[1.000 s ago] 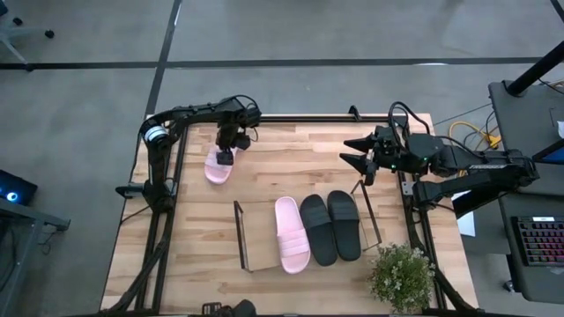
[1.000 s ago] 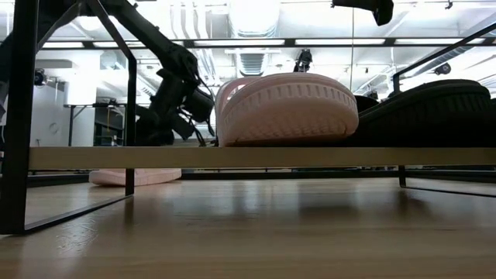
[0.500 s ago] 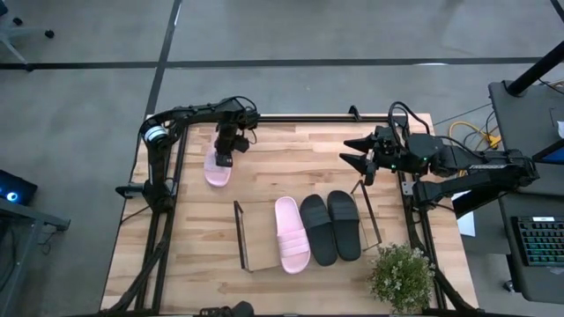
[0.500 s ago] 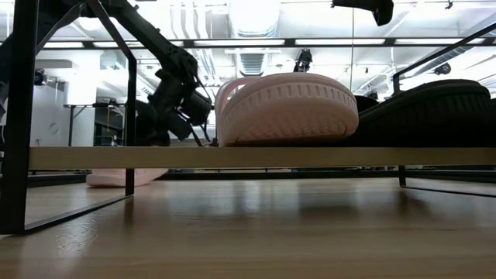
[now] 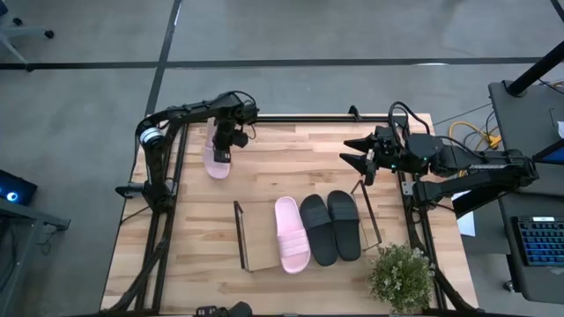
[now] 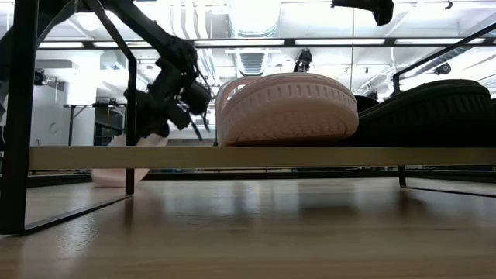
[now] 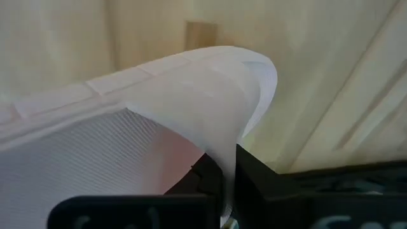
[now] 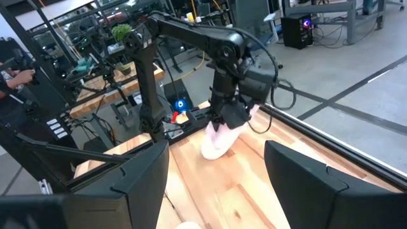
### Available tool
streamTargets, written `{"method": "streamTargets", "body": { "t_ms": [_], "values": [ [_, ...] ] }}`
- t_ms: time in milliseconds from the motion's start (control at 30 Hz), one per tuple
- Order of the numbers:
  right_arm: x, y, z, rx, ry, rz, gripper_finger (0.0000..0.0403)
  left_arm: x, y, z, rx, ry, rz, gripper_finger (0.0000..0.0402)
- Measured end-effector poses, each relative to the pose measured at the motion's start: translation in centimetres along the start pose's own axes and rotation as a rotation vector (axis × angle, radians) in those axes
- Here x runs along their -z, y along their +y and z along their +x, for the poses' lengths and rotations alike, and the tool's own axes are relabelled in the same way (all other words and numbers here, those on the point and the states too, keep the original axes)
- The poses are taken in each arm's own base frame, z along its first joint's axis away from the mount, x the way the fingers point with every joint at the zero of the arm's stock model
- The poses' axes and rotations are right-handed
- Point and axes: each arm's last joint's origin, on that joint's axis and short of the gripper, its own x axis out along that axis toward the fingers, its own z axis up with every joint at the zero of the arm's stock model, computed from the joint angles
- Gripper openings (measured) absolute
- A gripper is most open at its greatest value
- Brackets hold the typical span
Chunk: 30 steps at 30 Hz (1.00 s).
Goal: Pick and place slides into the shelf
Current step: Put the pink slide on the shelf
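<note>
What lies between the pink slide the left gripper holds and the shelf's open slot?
Only bare wooden table, as the high view shows. The left gripper grips the pink slide near the far-left corner; the shelf has nothing in front of it.

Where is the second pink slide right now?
High view: the pink slide hangs in the left gripper at the table's far-left corner, away from the shelf.

We see a wooden tabletop [image 5: 282, 167] with a small potted plant [image 5: 402, 276] at one corner; beside that corner stands a desk with a keyboard [image 5: 539, 248] and yellow cables [image 5: 469, 134].
</note>
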Motion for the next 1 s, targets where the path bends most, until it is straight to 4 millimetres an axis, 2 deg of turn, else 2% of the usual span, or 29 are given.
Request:
{"method": "streamTargets", "body": {
  "t_ms": [233, 400, 667, 833, 1000],
  "values": [
    [0.0, 0.0, 0.0, 0.000, 0.000, -0.005, 0.0249, 1.1, -0.6, -4.7, -0.090, -0.158, -0.045, 0.0001],
    [0.0, 0.0, 0.0, 0.000, 0.000, -0.007, 0.0249, 2.2, -1.5, -8.8, -0.096, -0.340, -0.052, 0.0001],
    [0.0, 0.0, 0.0, 0.000, 0.000, -0.007, 0.0249, 2.8, -3.9, -14.8, -0.005, -0.668, -0.002, 0.0000],
    [0.0, 0.0, 0.0, -0.001, 0.000, -0.007, 0.0249, 2.2, -6.9, -16.6, 0.003, -0.734, 0.086, 0.0000],
    [0.0, 0.0, 0.0, 0.000, 0.000, -0.007, 0.0249, 0.9, -10.8, -16.7, 0.022, -0.720, 0.176, 0.0000]
  ]
}}
